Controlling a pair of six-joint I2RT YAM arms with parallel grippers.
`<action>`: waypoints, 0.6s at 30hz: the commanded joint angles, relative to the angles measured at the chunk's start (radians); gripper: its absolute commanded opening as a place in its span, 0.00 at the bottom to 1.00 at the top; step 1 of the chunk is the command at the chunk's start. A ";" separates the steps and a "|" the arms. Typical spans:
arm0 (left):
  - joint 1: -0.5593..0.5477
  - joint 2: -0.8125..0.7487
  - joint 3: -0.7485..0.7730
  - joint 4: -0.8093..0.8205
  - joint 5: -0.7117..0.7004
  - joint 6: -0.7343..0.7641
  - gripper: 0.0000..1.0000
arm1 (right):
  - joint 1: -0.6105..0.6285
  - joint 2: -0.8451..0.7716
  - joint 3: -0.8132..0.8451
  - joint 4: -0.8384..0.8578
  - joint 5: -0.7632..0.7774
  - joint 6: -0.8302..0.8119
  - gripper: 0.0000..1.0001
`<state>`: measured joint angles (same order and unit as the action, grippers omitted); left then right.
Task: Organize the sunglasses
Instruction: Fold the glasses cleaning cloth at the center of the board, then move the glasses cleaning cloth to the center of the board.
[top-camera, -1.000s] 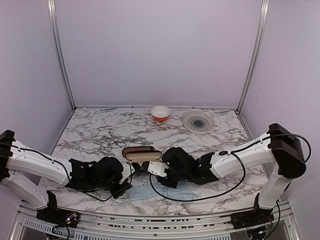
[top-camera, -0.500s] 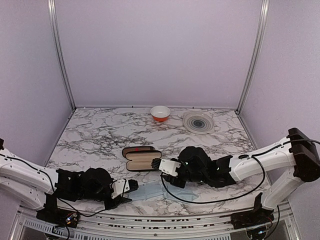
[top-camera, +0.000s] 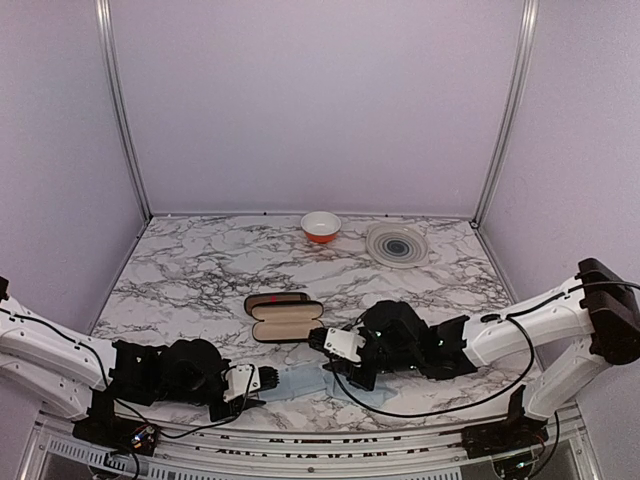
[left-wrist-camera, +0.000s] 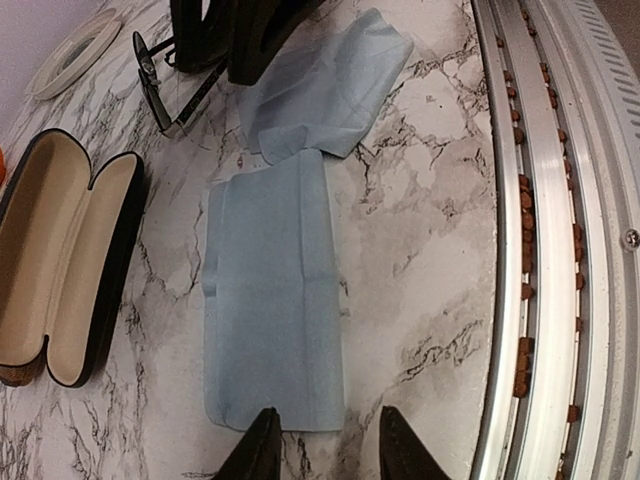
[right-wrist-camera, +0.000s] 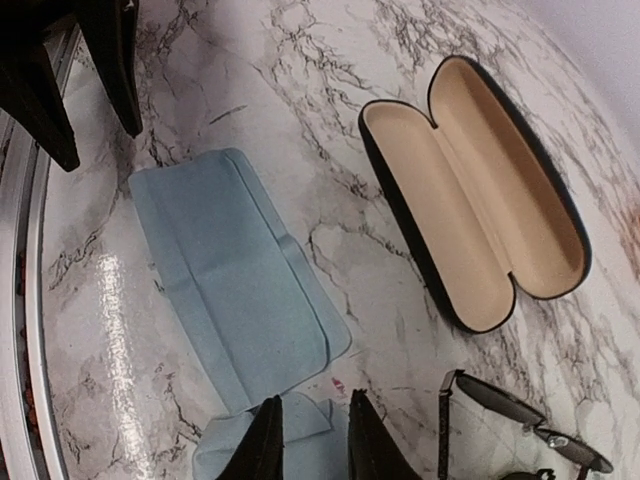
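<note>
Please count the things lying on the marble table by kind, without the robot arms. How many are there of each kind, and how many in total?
Sunglasses: 1
Open glasses case: 1
Blue cloth: 2 pieces, the second piece overlaps the first; I cannot tell whether they are joined
Orange bowl: 1
Ringed plate: 1
Total: 6

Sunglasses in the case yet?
No, the case lies open showing only its bare tan lining, and the sunglasses lie outside it, beyond one end.
</note>
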<state>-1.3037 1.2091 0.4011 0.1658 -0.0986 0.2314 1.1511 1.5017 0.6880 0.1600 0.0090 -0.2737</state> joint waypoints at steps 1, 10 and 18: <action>-0.005 -0.011 0.008 0.011 -0.020 0.013 0.33 | 0.002 -0.040 -0.050 -0.036 -0.061 0.133 0.20; -0.005 -0.016 0.020 0.008 -0.032 0.026 0.32 | 0.011 -0.083 -0.155 -0.059 0.037 0.324 0.14; -0.005 0.002 0.041 -0.014 -0.026 0.042 0.32 | 0.018 -0.084 -0.208 -0.100 0.064 0.449 0.14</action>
<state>-1.3037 1.2091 0.4080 0.1635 -0.1177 0.2550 1.1587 1.4357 0.4973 0.0925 0.0460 0.0750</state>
